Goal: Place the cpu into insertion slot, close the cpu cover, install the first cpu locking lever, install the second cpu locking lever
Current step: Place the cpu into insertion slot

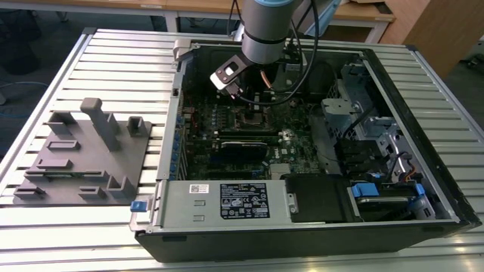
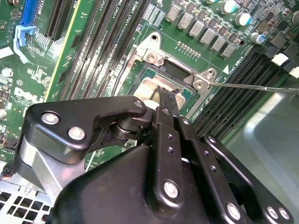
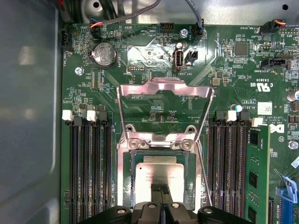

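The cpu (image 3: 159, 173), a flat square chip with a dull metal top, lies in the insertion slot (image 3: 125, 179) on the green board. My gripper (image 3: 161, 199) has its black fingers pressed together, tips just over the chip's near part. In the second wrist view the fingertips (image 2: 169, 97) reach down to the cpu (image 2: 150, 87) inside the insertion slot (image 2: 176, 70). The cpu cover (image 3: 166, 86) stands swung up from its hinge, off the socket. A thin locking lever rod (image 3: 202, 172) runs beside the socket. In the exterior view the gripper (image 1: 252, 101) hangs above the insertion slot (image 1: 253, 118).
Long black memory slots (image 3: 91, 172) flank the socket on both sides. The open computer case (image 1: 423, 141) walls in the board, with a power supply (image 1: 226, 199) at the front and drive bays (image 1: 378, 136) on the exterior view's right. A grey fixture (image 1: 83, 153) lies on the slatted table.
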`<state>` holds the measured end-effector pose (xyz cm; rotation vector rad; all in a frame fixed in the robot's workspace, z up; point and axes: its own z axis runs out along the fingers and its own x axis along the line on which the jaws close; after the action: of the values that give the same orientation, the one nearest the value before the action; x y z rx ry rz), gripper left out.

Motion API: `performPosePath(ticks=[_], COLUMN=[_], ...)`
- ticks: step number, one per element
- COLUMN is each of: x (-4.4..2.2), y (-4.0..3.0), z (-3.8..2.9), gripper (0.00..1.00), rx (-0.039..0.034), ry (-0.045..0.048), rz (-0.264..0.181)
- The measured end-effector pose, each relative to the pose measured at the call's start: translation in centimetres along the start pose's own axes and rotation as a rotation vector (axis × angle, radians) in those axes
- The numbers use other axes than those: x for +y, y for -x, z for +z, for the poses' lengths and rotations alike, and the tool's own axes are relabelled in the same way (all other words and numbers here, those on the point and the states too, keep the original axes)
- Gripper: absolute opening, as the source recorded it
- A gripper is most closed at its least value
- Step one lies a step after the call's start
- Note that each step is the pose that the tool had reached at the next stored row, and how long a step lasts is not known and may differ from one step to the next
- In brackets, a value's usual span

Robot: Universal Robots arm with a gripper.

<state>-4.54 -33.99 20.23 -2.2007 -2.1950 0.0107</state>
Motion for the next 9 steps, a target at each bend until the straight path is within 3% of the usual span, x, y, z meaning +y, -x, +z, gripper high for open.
performPosePath(ticks=[9], x=[0.00], y=[0.00], z=[0.00], gripper=[0.10], rx=[0.0000], ry=[-0.0046], rz=[0.000])
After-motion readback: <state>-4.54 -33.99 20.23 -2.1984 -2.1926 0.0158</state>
